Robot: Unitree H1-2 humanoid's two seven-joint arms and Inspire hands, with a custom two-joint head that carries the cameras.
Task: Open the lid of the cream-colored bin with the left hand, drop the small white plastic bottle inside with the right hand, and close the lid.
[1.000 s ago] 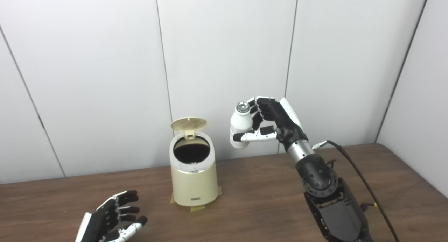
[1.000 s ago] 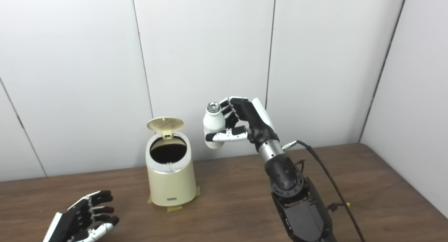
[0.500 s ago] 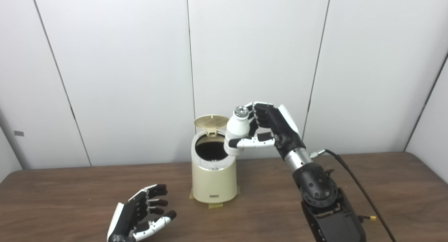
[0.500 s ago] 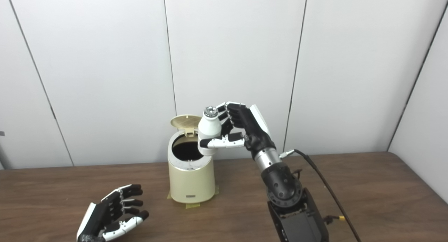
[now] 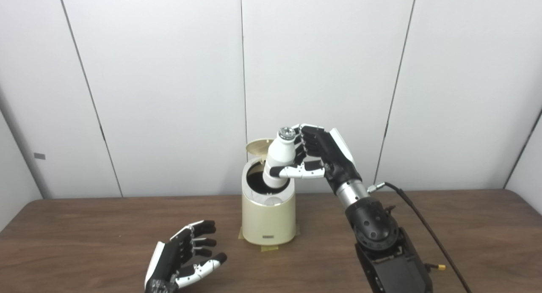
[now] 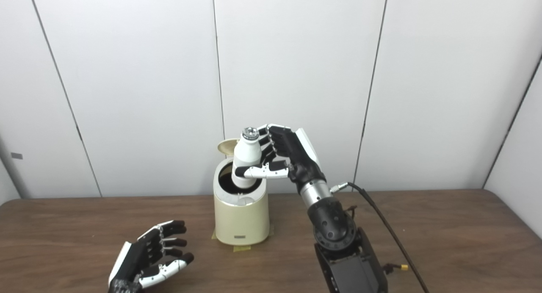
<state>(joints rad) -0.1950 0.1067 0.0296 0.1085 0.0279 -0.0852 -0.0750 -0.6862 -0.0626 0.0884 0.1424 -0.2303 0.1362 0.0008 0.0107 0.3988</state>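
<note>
Over open bin (image 5: 268,212): right hand (image 5: 318,157) clamps bottle (image 5: 278,162), tilted; left hand (image 5: 184,259) spread, empty, near table (image 5: 84,233).

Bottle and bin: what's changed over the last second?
The right hand, shut on the white bottle, carried it leftward from beside the bin to over its mouth, tilted. The camera also panned. The lid stayed up; the left hand stayed open and low over the table.
</note>
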